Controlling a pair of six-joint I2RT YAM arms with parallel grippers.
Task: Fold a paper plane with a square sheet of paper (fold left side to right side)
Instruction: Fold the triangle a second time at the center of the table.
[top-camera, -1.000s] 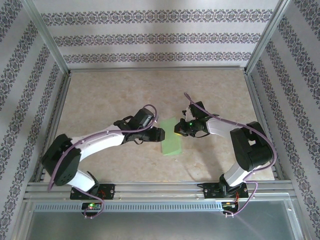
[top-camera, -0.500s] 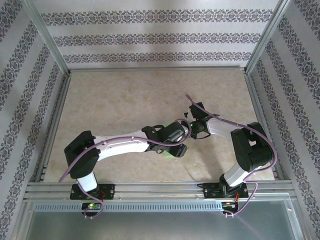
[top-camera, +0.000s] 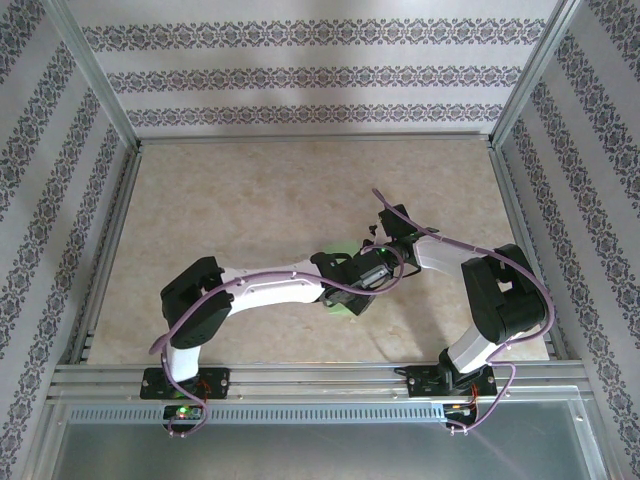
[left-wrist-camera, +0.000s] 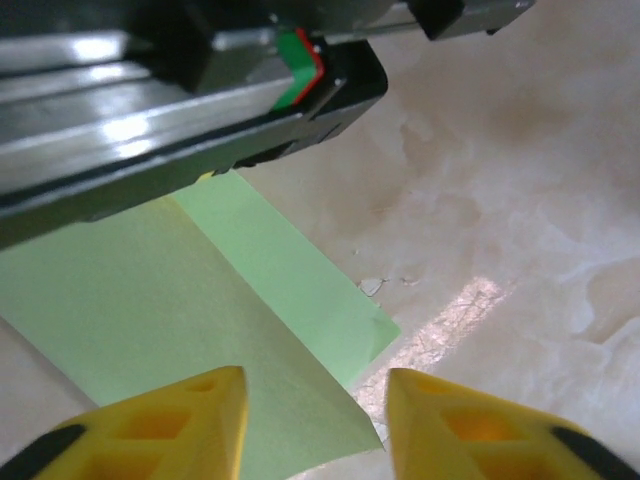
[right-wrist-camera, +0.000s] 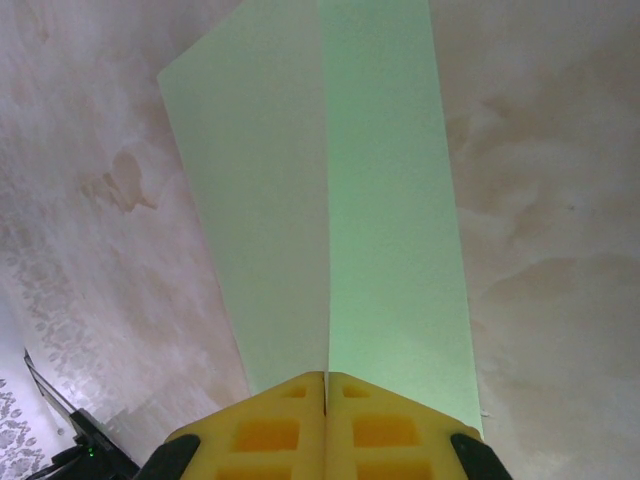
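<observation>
Left gripper (left-wrist-camera: 315, 420): yellow fingers stood spread over a free corner of the half-folded square sheet of paper (left-wrist-camera: 150, 330), mid-table (top-camera: 200, 200); it would best press along the crease, edges matched. Right gripper (right-wrist-camera: 326, 420): fingers were pressed together at the sheet's edge, seemingly pinning it.

Surface finishes, as seen
The square sheet of paper (right-wrist-camera: 330, 200) is seen smooth and matt, the marbled tabletop (right-wrist-camera: 550, 250) softly sheened, the end effector fingers (right-wrist-camera: 290, 430) moulded in matt yellow plastic.
</observation>
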